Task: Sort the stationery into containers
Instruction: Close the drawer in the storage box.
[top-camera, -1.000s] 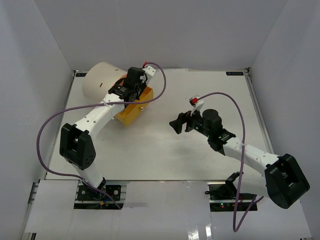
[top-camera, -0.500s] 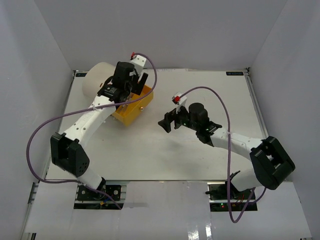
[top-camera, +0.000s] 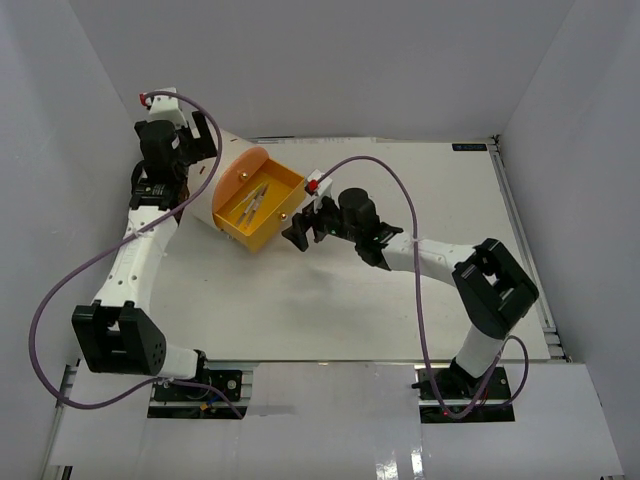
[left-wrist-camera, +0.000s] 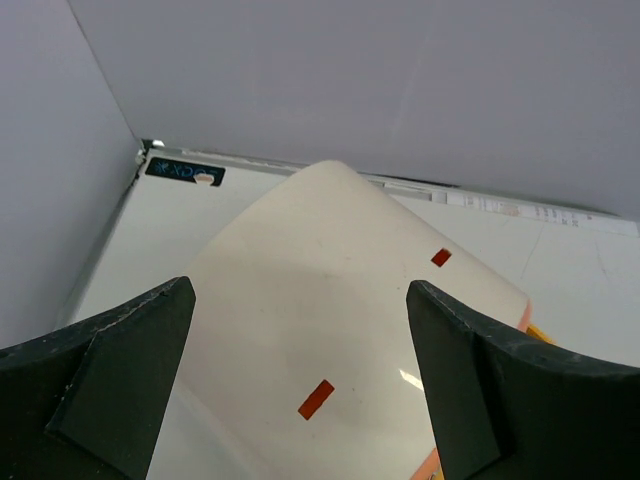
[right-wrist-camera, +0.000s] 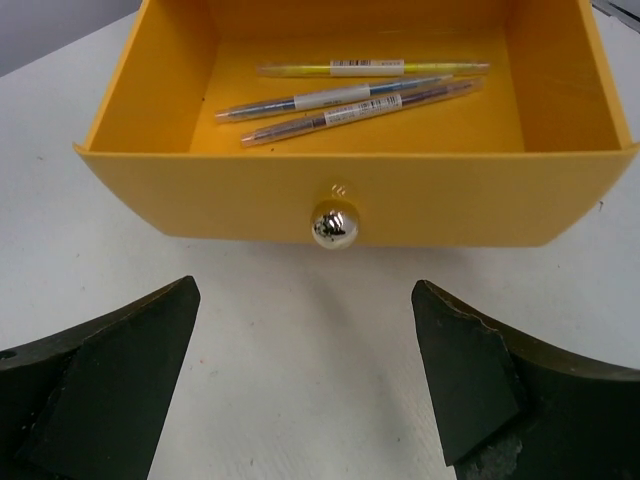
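Observation:
The yellow drawer (top-camera: 283, 216) stands pulled out of the cream cylindrical organizer (top-camera: 228, 160) at the back left. Three slim pens lie inside it: a yellow one (right-wrist-camera: 370, 68), a blue one (right-wrist-camera: 330, 97) and a purple one (right-wrist-camera: 360, 113); from above they show as one small bunch (top-camera: 253, 203). My right gripper (right-wrist-camera: 305, 288) is open and low over the table, facing the drawer front (right-wrist-camera: 480, 210) just short of its shiny knob (right-wrist-camera: 334, 224). My left gripper (left-wrist-camera: 300, 290) is open and empty above the organizer's cream body (left-wrist-camera: 330, 230).
The organizer fills the back left corner near the side wall (top-camera: 70, 150). White table surface (top-camera: 400, 310) lies in front of and to the right of the drawer. Purple cables (top-camera: 410, 200) loop off both arms.
My left gripper has opened and pulled back from over the drawer to the back left, uncovering the pens. My right gripper has moved left, up to the drawer front.

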